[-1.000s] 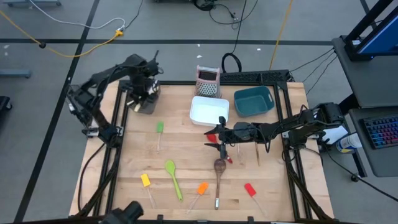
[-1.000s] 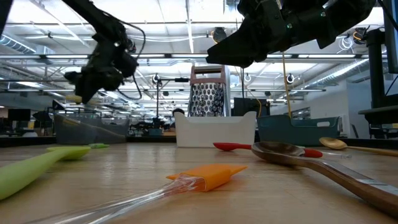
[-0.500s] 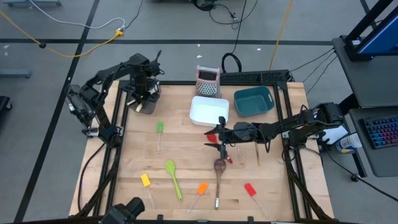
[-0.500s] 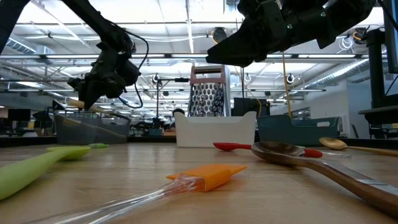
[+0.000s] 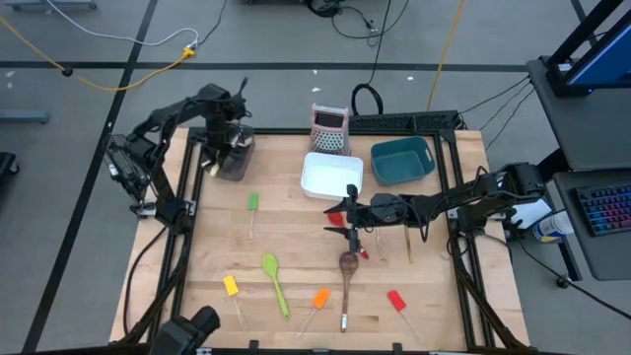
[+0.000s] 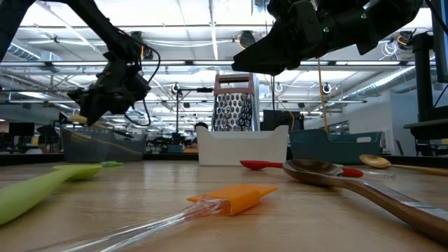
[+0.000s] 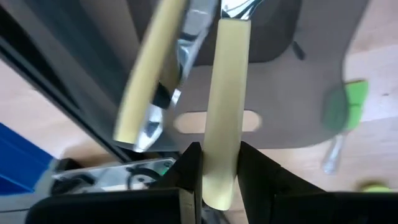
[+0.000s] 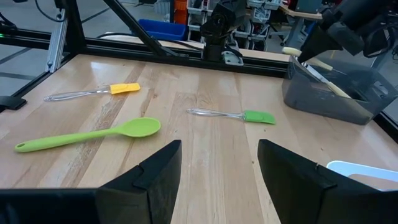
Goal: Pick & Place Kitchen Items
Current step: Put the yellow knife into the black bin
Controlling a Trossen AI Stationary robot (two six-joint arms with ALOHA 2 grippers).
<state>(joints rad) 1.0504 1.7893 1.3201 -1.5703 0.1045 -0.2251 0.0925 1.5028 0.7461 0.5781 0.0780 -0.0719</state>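
Left gripper (image 7: pixel 211 171), clamped on 1 cream-handled knife (image 7: pixel 225 93), hovers above the dark plastic bin (image 5: pixel 235 163), seemingly to drop it; right gripper (image 5: pixel 352 235) waits, fingers apart.

No readable text, label, brand, number or sign anywhere in these views. Nothing printed on the bins, grater, utensils, arms or counter legible from above, from counter height or from either wrist.
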